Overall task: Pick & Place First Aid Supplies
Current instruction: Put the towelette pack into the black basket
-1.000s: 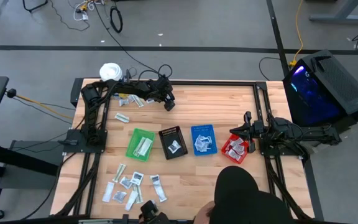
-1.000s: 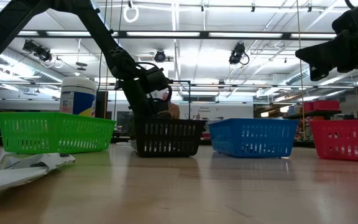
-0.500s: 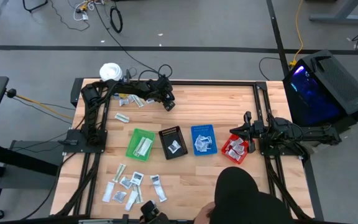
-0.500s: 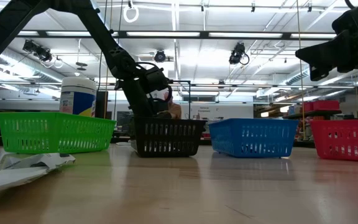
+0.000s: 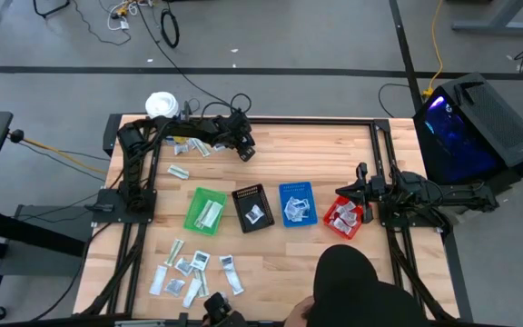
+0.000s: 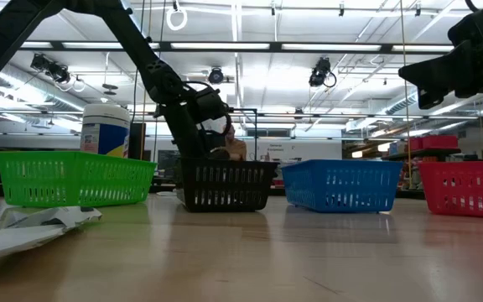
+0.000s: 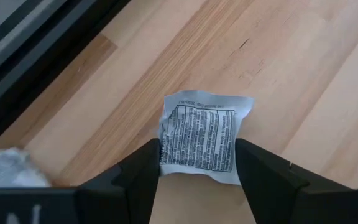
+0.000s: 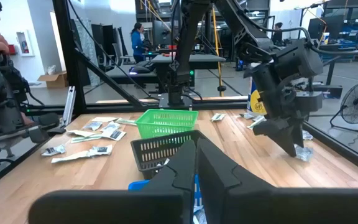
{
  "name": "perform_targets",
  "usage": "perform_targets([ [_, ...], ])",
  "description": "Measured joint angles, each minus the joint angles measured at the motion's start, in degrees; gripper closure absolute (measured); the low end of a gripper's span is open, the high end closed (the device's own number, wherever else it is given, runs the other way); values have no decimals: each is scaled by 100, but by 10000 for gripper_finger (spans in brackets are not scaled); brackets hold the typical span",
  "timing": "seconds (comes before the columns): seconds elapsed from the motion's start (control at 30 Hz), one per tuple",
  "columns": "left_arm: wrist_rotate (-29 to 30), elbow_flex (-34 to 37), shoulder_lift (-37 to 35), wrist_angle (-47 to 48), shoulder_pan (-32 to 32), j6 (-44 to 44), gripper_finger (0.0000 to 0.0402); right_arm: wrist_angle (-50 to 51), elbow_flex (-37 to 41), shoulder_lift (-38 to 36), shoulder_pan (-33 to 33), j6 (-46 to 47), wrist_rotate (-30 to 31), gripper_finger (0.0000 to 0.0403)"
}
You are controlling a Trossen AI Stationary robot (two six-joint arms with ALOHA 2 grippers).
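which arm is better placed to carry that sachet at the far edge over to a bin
Left. The left gripper already has its jaws closed on the white printed sachet near the table's far edge, beyond the black bin. The right gripper waits shut by the red bin, well away from it.

Left arm: stretched along the table's far edge, left gripper [image 5: 246,153] tilted down to the surface, fingers [image 7: 143,171] closed against both sides of a printed white sachet [image 7: 201,137].
Right arm: folded near the table's right edge, right gripper [image 5: 344,190] raised, fingers together.
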State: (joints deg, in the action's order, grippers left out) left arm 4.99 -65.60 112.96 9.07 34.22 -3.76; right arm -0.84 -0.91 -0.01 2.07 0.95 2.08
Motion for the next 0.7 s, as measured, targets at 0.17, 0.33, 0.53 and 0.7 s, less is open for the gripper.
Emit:
perform_targets([
  [0.17,227,0,-179,16,0,58,189,2,0,0,1,2,-2,380],
  [0.33,263,1,-425,200,-17,54,189,2,0,0,1,2,0,380],
  [0.53,271,1,-821,351,-150,3,189,2,0,0,-1,2,1,380],
  [0.7,271,-1,-1175,421,-353,-5,189,2,0,0,1,0,-2,380],
])
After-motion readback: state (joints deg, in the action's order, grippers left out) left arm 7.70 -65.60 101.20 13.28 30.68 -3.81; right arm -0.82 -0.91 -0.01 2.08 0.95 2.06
